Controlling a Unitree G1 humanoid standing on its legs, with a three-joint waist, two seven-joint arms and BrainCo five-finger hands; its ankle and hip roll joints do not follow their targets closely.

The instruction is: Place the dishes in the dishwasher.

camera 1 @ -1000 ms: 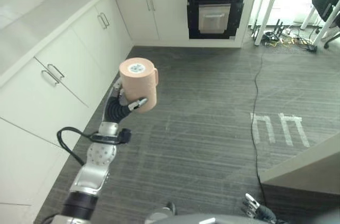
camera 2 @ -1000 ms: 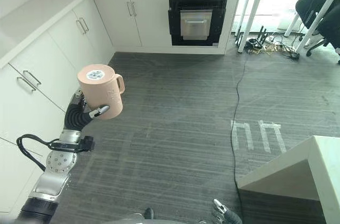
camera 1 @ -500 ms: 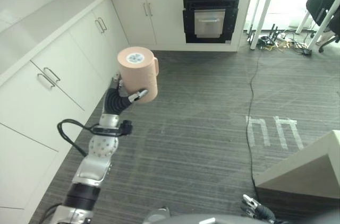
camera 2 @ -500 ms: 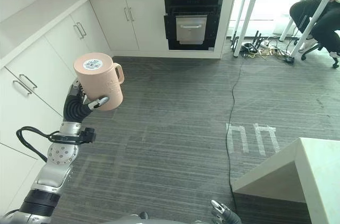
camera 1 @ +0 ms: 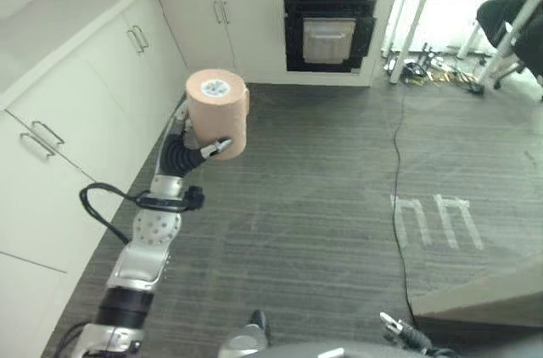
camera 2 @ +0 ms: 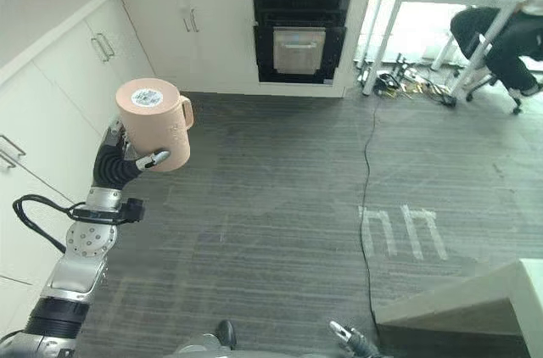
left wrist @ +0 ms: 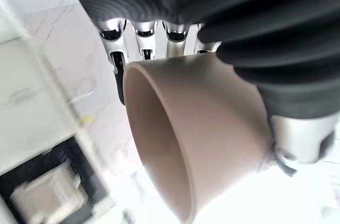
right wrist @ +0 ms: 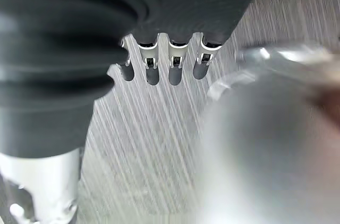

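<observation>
1. Left eye view: our left hand (camera 1: 188,148) is curled around a peach mug (camera 1: 217,114), thumb across its side, holding it bottom-up, high above the grey floor (camera 1: 322,205). Compared with a second ago, the cabinets (camera 1: 76,120) and the dishwasher (camera 1: 328,31) sit differently across the picture while the mug keeps its place against the hand, so we read this as the camera turning with us rather than the mug moving. For the task, we judge this to be the carry stage: the mug is in hand, not yet loaded.

2. Right eye view: the mug's handle (camera 2: 187,112) points away from the cabinets. The dark-fronted dishwasher stands partly open under the counter, well apart from us; its door would have to be opened wider before anything goes in. A black cable (camera 2: 366,171) runs across the floor between us and the far wall, and a seated person (camera 2: 501,19) is at a desk beside it. A pale counter corner (camera 2: 458,307) juts in on our right.

3. Left wrist view: the fingers (left wrist: 143,41) wrap behind the mug, its open rim facing outward.

4. Right wrist view: our right hand (right wrist: 159,59) hangs over the floor with fingers spread open, holding nothing.
</observation>
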